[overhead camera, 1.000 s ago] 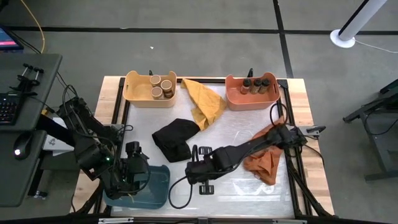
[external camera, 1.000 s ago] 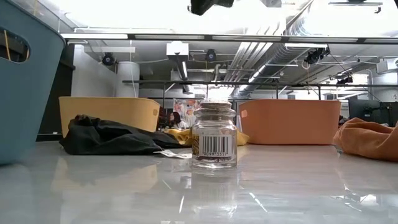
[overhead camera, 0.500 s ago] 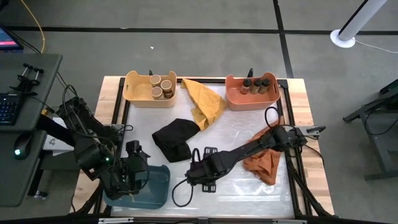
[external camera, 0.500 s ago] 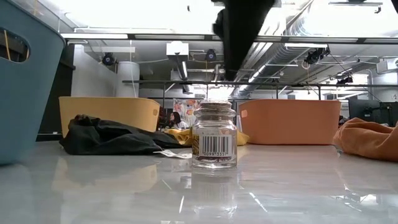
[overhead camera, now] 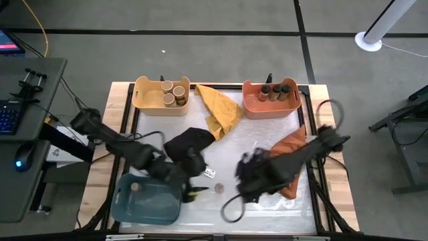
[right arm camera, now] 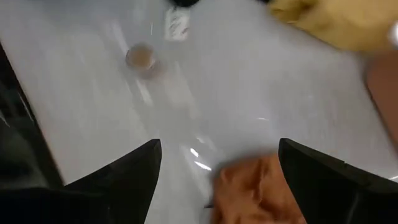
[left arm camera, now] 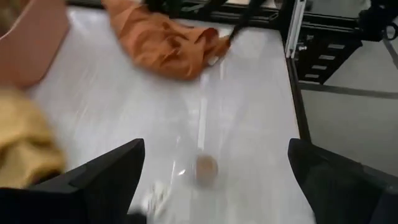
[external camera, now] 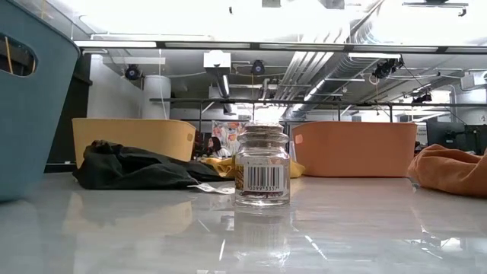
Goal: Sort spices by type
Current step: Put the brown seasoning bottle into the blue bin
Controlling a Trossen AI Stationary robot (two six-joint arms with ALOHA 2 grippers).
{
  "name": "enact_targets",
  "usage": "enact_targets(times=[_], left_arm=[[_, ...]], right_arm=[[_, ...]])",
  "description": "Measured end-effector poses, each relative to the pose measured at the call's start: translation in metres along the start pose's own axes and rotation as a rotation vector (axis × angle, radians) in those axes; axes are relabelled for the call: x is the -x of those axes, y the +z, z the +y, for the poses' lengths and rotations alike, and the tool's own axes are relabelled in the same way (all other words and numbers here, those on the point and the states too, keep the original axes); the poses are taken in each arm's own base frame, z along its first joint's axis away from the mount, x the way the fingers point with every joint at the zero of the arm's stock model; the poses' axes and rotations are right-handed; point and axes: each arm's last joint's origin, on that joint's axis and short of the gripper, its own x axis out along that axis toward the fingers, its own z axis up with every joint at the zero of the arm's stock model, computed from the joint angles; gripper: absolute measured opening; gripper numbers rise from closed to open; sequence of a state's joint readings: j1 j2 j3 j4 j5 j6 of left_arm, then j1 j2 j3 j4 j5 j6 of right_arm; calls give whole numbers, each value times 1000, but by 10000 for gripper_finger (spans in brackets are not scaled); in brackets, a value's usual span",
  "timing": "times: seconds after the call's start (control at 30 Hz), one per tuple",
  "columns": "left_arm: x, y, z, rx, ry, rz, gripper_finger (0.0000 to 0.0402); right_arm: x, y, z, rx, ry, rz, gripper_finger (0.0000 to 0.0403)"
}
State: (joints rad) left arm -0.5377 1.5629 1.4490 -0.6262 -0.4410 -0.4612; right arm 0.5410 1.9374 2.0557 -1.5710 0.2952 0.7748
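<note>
One spice jar (overhead camera: 219, 188) stands upright on its base on the white table top, between both grippers; it shows glass-sided with a barcode label in the low view (external camera: 262, 175). My left gripper (overhead camera: 195, 179) hangs open to the jar's left, which lies ahead of it in the left wrist view (left arm camera: 205, 168). My right gripper (overhead camera: 241, 177) hangs open to the jar's right, and the jar (right arm camera: 140, 57) shows farther off in its wrist view. Three jars stand in the yellow bin (overhead camera: 160, 95), three in the orange bin (overhead camera: 271, 97), one in the blue bin (overhead camera: 147, 197).
A black cloth (overhead camera: 189, 147) lies behind the left gripper, a yellow cloth (overhead camera: 219, 107) at the far middle, an orange cloth (overhead camera: 287, 161) under the right arm. A small white tag (overhead camera: 209, 174) lies beside the jar. A dark frame (overhead camera: 314, 147) borders the table.
My right gripper has swung from above the jar toward the table's right edge, uncovering it. My left arm has reached from over the blue bin toward the table's middle, close to the jar, uncovering a jar in the blue bin. The jar on the table has stayed put.
</note>
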Motion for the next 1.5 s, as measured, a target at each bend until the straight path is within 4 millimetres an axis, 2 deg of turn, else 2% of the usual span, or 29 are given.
enact_targets(times=[0.13,0.27,0.4,0.6,0.8,0.93,1.03,1.17,1.4,1.5], left_arm=[[-52,3,6,-105,-42,17,381],[-98,-12,9,-208,-60,109,381],[-137,-39,6,-240,-92,241,381],[-173,-66,0,-259,-93,311,381],[-190,-83,0,-244,-81,373,381],[-193,-85,0,-243,-77,364,380],[-194,-82,-1,-215,-75,335,364],[-196,-80,1,-181,-63,322,306],[-195,-82,2,-161,-35,341,138],[-193,-83,-1,-158,-40,344,136]], right_arm=[[41,-32,-23,-273,31,-118,319],[61,-61,-35,-453,53,-210,319],[60,-81,-35,-521,42,-240,319],[31,-99,-26,-528,-33,-182,319],[3,-106,-17,-525,-32,-107,319],[-5,-107,-13,-531,-12,-102,319],[-5,-107,-13,-531,-11,-103,319],[-5,-107,-13,-522,-12,-103,319],[-5,-107,-14,-510,-19,-105,319],[-5,-107,-14,-510,-19,-107,319]])
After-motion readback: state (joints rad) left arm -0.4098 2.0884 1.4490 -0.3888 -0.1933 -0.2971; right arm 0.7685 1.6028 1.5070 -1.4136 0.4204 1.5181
